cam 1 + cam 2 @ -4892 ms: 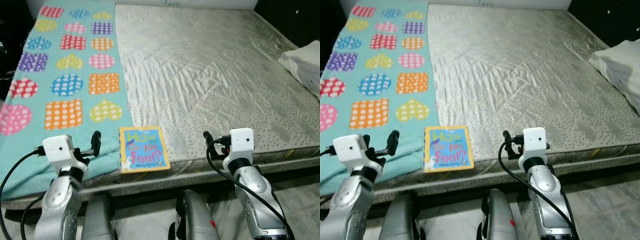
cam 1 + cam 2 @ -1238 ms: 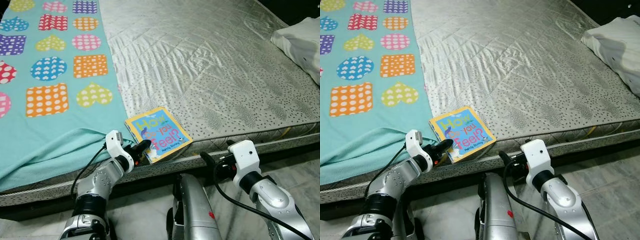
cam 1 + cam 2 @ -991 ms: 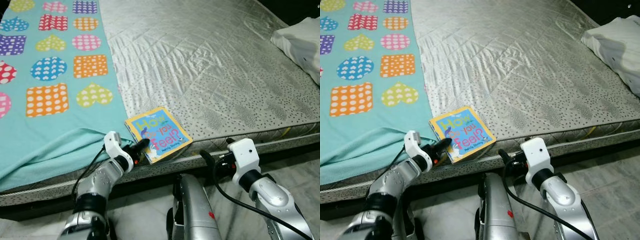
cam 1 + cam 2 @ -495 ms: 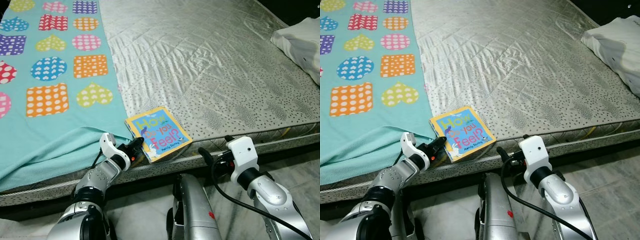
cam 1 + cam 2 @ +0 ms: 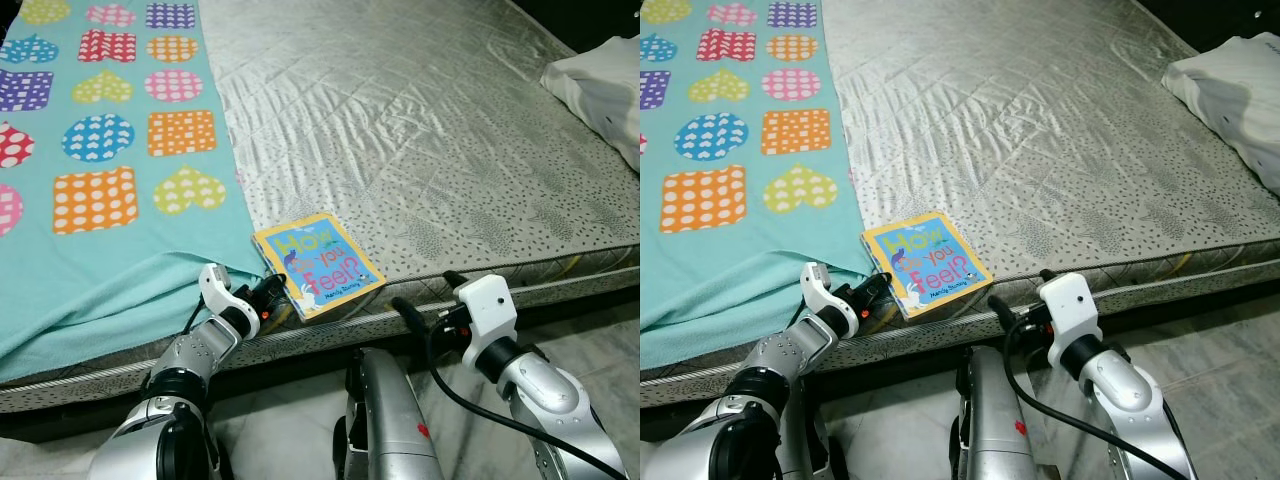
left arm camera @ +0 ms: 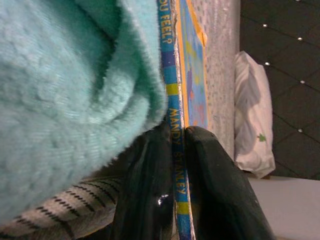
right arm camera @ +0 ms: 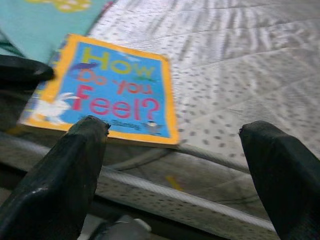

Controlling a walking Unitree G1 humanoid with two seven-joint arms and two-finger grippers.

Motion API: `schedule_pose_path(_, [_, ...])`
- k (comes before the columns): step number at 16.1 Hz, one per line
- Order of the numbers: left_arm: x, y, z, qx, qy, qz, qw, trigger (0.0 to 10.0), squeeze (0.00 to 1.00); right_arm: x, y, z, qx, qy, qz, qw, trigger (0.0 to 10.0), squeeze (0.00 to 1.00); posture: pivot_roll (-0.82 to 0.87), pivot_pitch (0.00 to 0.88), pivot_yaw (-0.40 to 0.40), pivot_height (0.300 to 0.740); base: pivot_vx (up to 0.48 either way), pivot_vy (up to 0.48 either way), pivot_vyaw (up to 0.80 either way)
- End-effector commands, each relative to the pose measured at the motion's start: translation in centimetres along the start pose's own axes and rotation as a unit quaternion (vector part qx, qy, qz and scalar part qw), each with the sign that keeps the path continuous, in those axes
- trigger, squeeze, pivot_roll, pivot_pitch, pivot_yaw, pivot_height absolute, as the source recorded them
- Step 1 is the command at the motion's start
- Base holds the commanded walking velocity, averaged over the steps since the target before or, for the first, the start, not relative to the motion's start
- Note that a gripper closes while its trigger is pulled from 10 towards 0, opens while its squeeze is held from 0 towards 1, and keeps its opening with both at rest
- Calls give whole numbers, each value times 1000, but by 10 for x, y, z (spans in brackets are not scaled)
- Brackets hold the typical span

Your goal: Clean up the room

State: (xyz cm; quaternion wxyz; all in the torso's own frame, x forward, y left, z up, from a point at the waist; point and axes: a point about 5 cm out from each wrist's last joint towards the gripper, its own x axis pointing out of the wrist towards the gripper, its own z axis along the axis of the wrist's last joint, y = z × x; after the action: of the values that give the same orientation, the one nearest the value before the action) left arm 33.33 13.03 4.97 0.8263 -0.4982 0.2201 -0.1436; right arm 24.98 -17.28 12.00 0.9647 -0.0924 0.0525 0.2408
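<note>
Jaws of the left gripper (image 6: 172, 165) nearly closed, pinching the spine edge of the book (image 5: 317, 264) — black fingers (image 6: 150, 170) on either side of it in the left wrist view. Lying flat at the near edge of the bed (image 5: 420, 130), lower centre of the left eye view, cover up, yellow border around blue, turned at an angle to the mattress edge. Touching the teal blanket (image 5: 110, 150) along its left side — patterned with dotted hearts, squares and circles, folded over at the near hem. Jaws of the right gripper (image 7: 175, 165) spread wide and holding nothing, in front of the mattress edge, lower right of the left eye view, facing the book. White pillow (image 5: 600, 85) at upper right.
</note>
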Motion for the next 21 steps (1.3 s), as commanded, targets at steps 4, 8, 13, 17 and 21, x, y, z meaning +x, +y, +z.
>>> schedule_pose_path(4, [3,-3,1,7,-16,-3,1000,0,0,2,9,-5,11,10,28,1000,10000,0,-195,138,-106,516,0,0,0])
schedule_pose_path(8, [5,-22,18,81,-65,-26,994,0,0,14,6,0,19,-12,-10,1000,10000,0,-150,114,-88,516,0,0,0])
schedule_pose_path(13, [-33,-53,51,261,-168,-33,950,0,0,42,3,17,93,-57,-87,990,10000,0,-40,83,-65,516,0,0,0])
schedule_pose_path(17, [-84,-59,55,393,-215,18,894,0,0,54,7,21,134,-66,-112,982,10000,0,4,75,-63,516,0,0,0])
schedule_pose_path(21, [-107,-58,37,436,-213,49,873,0,0,62,7,24,194,-78,-142,968,10000,0,15,67,-68,516,0,0,0])
